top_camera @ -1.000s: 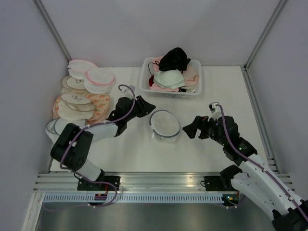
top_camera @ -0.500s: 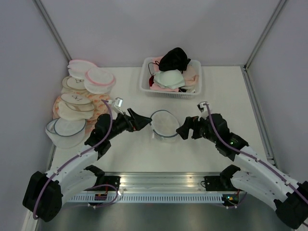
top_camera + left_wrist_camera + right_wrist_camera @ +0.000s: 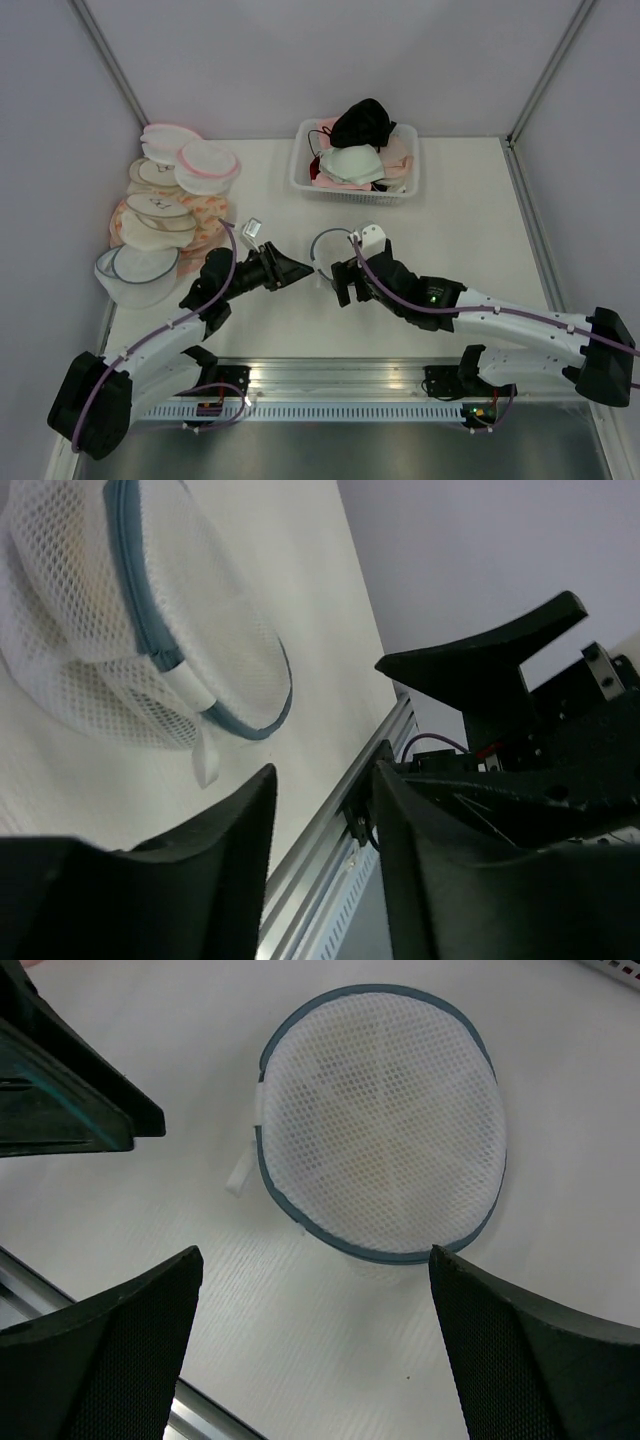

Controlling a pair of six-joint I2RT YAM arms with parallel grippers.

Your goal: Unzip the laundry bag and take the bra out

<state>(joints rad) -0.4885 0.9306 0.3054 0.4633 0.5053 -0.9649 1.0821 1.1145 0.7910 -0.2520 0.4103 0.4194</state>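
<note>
The laundry bag (image 3: 333, 247), a round white mesh pouch with a blue-grey zipper rim, lies zipped flat on the table. In the right wrist view the bag (image 3: 380, 1120) sits just beyond my open right gripper (image 3: 315, 1290), with its white zipper tab (image 3: 240, 1173) at its left edge. My right gripper (image 3: 350, 283) hovers over the bag's near edge. My left gripper (image 3: 303, 268) is open and empty, just left of the bag. The left wrist view shows the bag (image 3: 110, 630) apart from that gripper (image 3: 322, 825). The bra is hidden inside; only a faint yellow tint shows through the mesh.
A white basket (image 3: 300, 178) with black, pale and pink bras stands behind the bag. A pile of pink-rimmed and beige round bags (image 3: 170, 200) lies at the left, with another blue-rimmed bag (image 3: 140, 268) below it. A metal rail (image 3: 330, 375) runs along the near edge.
Both arms have closed in on the bag. The right gripper swung left and now hovers over the bag's near edge. The left gripper came toward the near edge, beside the bag.
</note>
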